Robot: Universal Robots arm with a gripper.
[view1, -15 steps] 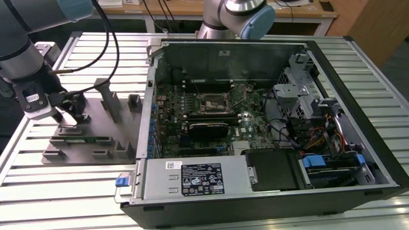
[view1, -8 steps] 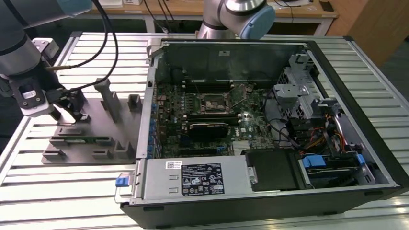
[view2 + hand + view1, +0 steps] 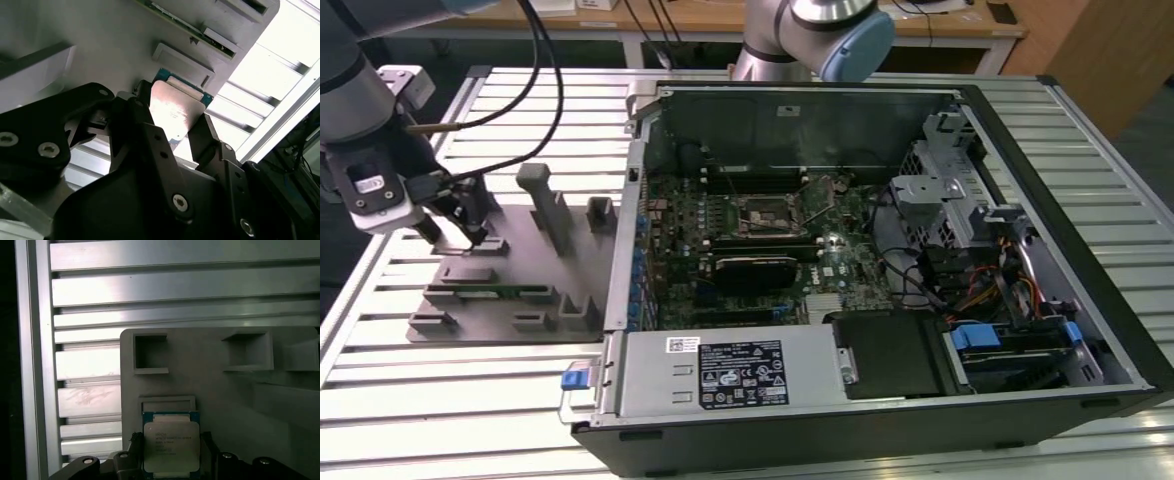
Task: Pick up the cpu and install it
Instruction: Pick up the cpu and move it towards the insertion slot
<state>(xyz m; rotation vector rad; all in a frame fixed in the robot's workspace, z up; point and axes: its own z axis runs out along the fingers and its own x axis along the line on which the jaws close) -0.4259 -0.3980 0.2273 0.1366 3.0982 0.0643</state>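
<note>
The cpu (image 3: 171, 442) is a flat square chip with a shiny silver top and a green rim. In both wrist views it sits between my black fingers (image 3: 141, 107), which press on two opposite edges. My gripper (image 3: 172, 120) is shut on the cpu just over the grey fixture plate (image 3: 507, 270), at the exterior view's left. In the exterior view my gripper (image 3: 454, 238) hangs low over that plate's far left part. The black socket frame (image 3: 765, 213) lies on the motherboard inside the open computer case, well to the exterior view's right of the gripper.
Upright grey fixture blocks (image 3: 544, 200) stand on the plate beside my gripper. The open case wall (image 3: 635, 190) rises between the plate and the motherboard. Square recesses (image 3: 150, 354) are cut into the fixture. A slatted aluminium table (image 3: 440, 400) carries everything. Black cables (image 3: 534, 90) hang above.
</note>
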